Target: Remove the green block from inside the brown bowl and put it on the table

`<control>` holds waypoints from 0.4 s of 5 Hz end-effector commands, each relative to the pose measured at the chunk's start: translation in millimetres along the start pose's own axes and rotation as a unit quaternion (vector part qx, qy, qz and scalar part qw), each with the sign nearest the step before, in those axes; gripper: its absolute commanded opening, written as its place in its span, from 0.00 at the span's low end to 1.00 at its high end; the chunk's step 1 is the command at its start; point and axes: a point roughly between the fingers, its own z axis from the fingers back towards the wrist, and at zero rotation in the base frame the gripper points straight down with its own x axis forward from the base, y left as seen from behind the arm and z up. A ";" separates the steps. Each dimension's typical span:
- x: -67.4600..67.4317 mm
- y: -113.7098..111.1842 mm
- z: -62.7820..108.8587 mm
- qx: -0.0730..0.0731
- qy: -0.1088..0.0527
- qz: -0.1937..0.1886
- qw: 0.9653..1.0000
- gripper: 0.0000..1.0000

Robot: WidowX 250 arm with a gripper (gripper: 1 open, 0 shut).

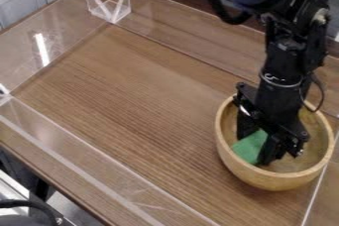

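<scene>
The brown bowl [269,183] sits on the table [133,101] at the right, near the front edge. The green block [248,148] lies inside it, leaning against the left inner wall. My black gripper [269,146] points straight down into the bowl. Its fingers stand on either side of the block and are shut on it. The right part of the block is hidden behind the fingers. The block still rests in the bowl.
Low clear acrylic walls [79,161] run round the tabletop. A clear folded acrylic piece [109,5] stands at the back left. The bowl is close to the right wall [322,190]. Black cables hang above the arm at the top right.
</scene>
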 end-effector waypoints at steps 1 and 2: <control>3.4 4.5 27.1 -0.001 -0.030 0.010 0.999 0.00; 1.2 7.0 34.3 -0.003 -0.030 0.017 0.999 0.00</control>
